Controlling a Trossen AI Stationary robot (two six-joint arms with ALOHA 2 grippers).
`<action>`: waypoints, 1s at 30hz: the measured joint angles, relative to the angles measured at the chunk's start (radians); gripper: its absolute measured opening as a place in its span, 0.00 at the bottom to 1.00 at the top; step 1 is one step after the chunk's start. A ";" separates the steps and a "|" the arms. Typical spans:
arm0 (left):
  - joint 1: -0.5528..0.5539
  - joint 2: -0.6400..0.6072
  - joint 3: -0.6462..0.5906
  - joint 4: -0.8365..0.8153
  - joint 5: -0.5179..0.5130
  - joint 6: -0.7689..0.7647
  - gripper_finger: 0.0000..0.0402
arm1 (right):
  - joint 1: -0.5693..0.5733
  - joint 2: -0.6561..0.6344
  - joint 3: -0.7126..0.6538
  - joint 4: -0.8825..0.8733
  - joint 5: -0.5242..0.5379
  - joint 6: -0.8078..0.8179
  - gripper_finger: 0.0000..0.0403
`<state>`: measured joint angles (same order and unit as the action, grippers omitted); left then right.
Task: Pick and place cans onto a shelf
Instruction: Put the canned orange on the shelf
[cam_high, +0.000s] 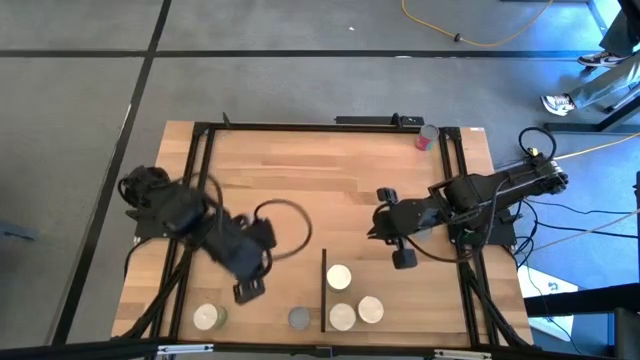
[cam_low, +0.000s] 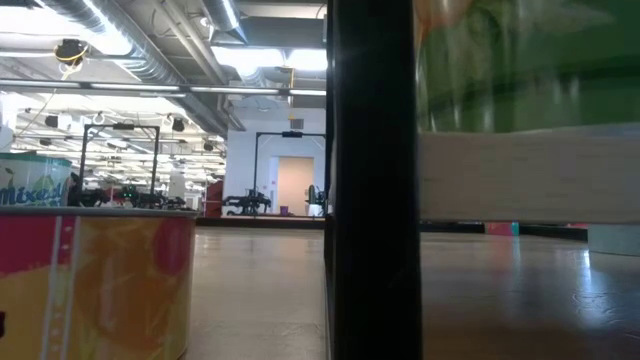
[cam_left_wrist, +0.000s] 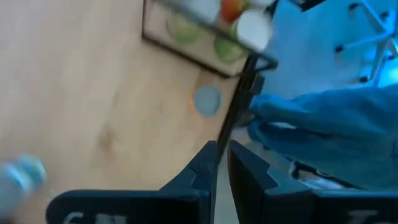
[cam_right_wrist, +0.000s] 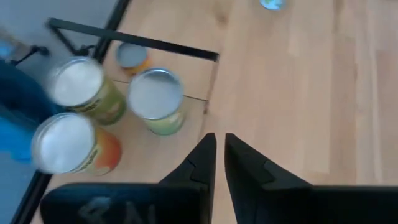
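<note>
1. My right pincer (cam_right_wrist: 216, 149) hangs above the bare light-wood surface (cam_high: 330, 185), its fingers nearly pressed together with only a thin slit between them, pinching nothing.
2. My left pincer (cam_left_wrist: 221, 158) hangs over the left part of the surface, fingers likewise nearly together and empty.
3. Three round white-topped cans (cam_high: 338, 277) stand close together on the flat light-wood shelf panel (cam_right_wrist: 186, 74) by the near edge, right of its thin black strip (cam_high: 324, 290).
4. A grey-topped can (cam_high: 299, 318) stands just left of that strip.
5. A green-sided can (cam_high: 207, 317) stands farther left.
6. A red can (cam_high: 426, 138) stands at the far right corner.
</note>
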<state>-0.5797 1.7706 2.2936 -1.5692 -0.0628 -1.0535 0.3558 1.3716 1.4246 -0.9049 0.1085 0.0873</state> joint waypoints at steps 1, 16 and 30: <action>-0.024 0.001 -0.021 -0.001 -0.001 -0.063 0.07 | 0.000 0.000 0.001 0.005 -0.012 -0.023 0.09; -0.264 0.001 -0.423 0.057 0.001 -0.736 0.07 | -0.062 0.000 0.002 0.104 -0.184 -0.223 0.09; -0.350 0.002 -0.681 0.353 0.056 -1.131 0.07 | -0.105 0.000 0.001 0.104 -0.287 -0.224 0.09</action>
<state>-0.9295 1.7725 1.6127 -1.2161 -0.0071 -2.1848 0.2504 1.3716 1.4258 -0.8010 -0.1781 -0.1368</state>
